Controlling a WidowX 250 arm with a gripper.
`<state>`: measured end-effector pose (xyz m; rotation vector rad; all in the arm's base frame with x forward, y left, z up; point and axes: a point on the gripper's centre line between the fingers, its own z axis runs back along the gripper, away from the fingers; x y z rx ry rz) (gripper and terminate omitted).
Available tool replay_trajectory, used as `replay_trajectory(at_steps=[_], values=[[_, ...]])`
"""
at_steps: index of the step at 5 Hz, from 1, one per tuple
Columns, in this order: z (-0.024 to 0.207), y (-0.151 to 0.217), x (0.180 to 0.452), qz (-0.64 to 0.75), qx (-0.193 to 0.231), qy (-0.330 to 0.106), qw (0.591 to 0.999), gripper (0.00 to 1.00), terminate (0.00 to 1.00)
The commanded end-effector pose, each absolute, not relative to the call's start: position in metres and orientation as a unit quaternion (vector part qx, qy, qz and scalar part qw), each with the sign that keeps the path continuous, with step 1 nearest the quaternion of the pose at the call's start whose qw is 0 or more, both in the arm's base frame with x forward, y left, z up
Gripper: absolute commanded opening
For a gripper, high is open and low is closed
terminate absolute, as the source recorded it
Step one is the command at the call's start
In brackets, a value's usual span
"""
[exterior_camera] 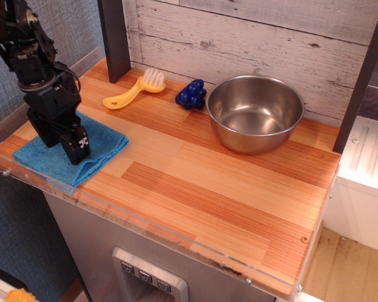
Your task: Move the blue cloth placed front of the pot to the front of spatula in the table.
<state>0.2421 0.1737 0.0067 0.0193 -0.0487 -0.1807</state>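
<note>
Blue cloth (94,151): a fuzzy, roughly square terry towel, seen lying flat at the front left corner of the table (208,189), w/ its near edge right by the clear acrylic guard (145,229). Its right side is slightly rumpled, w/ a soft fold shown along the front right edge. It is placed in front of the spatula (133,89), w/ bare wood between them.

The spatula is seen as a small yellow plastic handle w/ a white bristle head, laid diagonally near the back wall. Just right of it a dark blue grape cluster toy (192,94) is found, knobbly and glossy, next to the pot (255,112), a round shiny steel bowl w/o handles. The tabletop is made of light and orange-brown planks, smooth-looking; the wall (258,38) behind is weathered whitish boards.

The black gripper (62,139) is pointed down over the cloth's middle, fingers spread apart, approx. half open. Nothing is clamped between them. Whether the tips are touching the cloth or hanging just above it cannot be told.
</note>
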Motion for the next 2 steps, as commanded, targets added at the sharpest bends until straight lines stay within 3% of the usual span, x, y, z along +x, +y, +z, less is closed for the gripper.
replay_trajectory(at_steps=[1, 2], values=[[0.07, 0.171, 0.237, -0.033, 0.028, -0.08, 0.996, 1.0, 0.0], [0.107, 0.169, 0.233, -0.009, 0.028, -0.105, 0.994, 1.0, 0.0]])
